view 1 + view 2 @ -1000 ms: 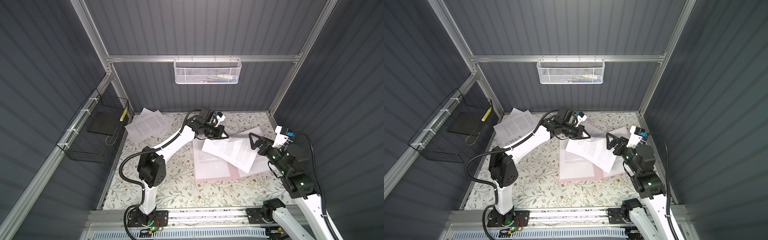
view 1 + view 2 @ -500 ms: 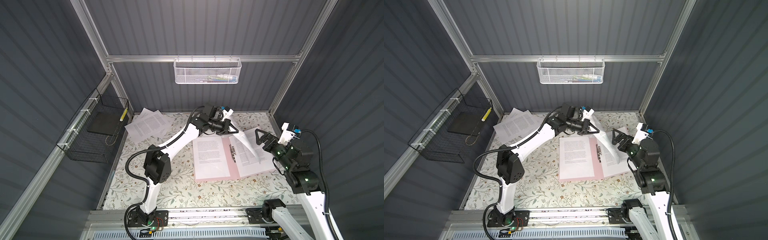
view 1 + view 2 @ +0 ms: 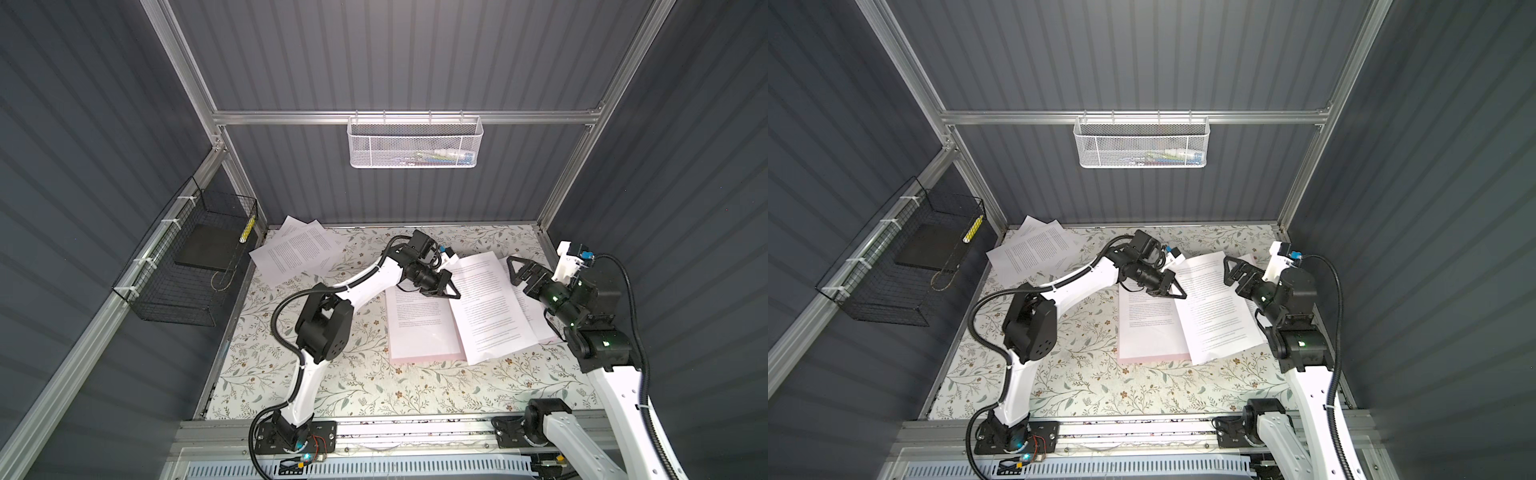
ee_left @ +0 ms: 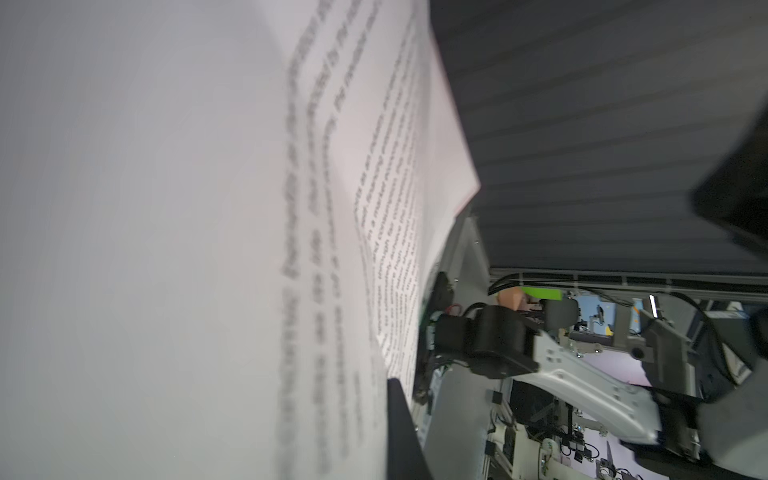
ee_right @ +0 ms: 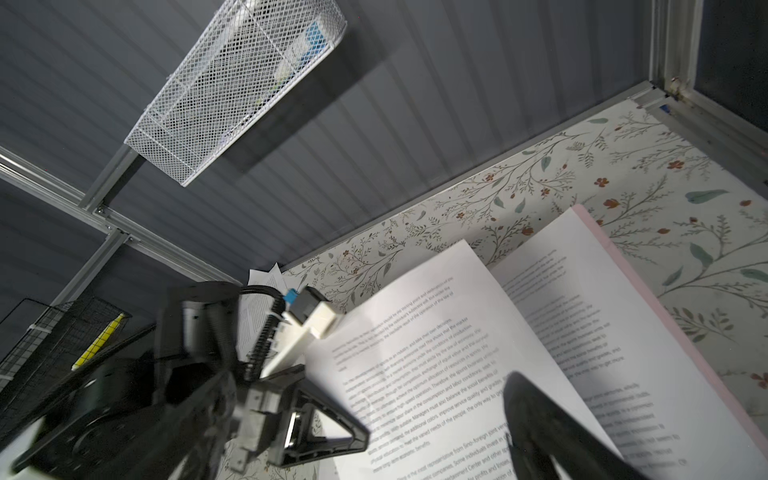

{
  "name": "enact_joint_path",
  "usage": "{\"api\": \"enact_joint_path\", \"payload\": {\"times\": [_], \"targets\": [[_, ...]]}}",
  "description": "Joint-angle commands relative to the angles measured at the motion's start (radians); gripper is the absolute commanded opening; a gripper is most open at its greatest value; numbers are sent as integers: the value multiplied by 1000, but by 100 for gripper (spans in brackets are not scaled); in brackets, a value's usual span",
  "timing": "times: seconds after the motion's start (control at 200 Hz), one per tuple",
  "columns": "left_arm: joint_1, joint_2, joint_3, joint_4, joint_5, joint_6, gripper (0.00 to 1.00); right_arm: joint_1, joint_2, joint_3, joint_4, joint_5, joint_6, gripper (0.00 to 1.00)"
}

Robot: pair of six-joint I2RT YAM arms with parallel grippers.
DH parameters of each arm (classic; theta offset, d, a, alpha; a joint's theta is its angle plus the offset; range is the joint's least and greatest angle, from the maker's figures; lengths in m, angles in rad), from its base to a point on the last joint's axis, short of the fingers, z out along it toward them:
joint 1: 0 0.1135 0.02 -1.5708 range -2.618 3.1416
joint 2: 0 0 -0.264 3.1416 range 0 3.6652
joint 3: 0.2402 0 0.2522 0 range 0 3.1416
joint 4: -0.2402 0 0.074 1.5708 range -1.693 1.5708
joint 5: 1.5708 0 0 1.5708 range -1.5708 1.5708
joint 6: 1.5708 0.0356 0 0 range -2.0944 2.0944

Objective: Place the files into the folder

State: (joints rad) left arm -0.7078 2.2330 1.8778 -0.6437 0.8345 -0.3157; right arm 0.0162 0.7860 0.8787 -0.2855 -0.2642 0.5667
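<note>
table: we see a flower-patterned surface inside a grey-walled booth, with both arms mounted at its near edge.
folder: pale pink, it lies open and flat to the right of the table's middle. In both top views only its near margin shows from under the paper.
left page: a printed sheet lies square on the folder's left half.
right page: more printed paper lies on the folder's right half, and we see only a strip of it beside the right arm.
top sheet: one printed sheet is held up askew over the fold and the right half. Its near corner overhangs the folder's near edge.
left hand: we read it as clenched on the top sheet's left edge, near the rear corner. In the left wrist view the blurred paper fills most of the picture.
right hand: released, jaws wide apart, grasping nothing. It hangs over the rear right corner of the papers, and it does not touch them.
spare sheets: a loose fan of printed paper lies at the table's rear left corner, well apart from the folder.
wire basket: black, fixed to the left wall, it holds a dark flat slab.
mesh basket: white, it hangs from the rear rail.
</note>
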Motion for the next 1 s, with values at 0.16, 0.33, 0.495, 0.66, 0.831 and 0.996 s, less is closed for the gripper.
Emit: {"api": "enact_joint_path", "payload": {"times": [0.16, 0.33, 0.495, 0.66, 0.831, 0.996], "targets": [[91, 133, 79, -359, -175, 268, 0, 37, 79, -55, 11, -107, -35, 99], [103, 154, 92, -393, -216, 270, 0, 53, 152, -84, -13, -105, -49, 99], [109, 157, 108, -376, -213, 255, 0, 70, 221, -148, 21, -161, -44, 99], [112, 178, 162, -404, -230, 266, 0, 77, 299, -176, 34, -160, -76, 88], [111, 210, 210, -434, -247, 273, 0, 97, 449, -115, 22, -186, -111, 71], [111, 221, 214, -435, -251, 275, 0, 128, 591, -37, -34, -97, -177, 65]]}}
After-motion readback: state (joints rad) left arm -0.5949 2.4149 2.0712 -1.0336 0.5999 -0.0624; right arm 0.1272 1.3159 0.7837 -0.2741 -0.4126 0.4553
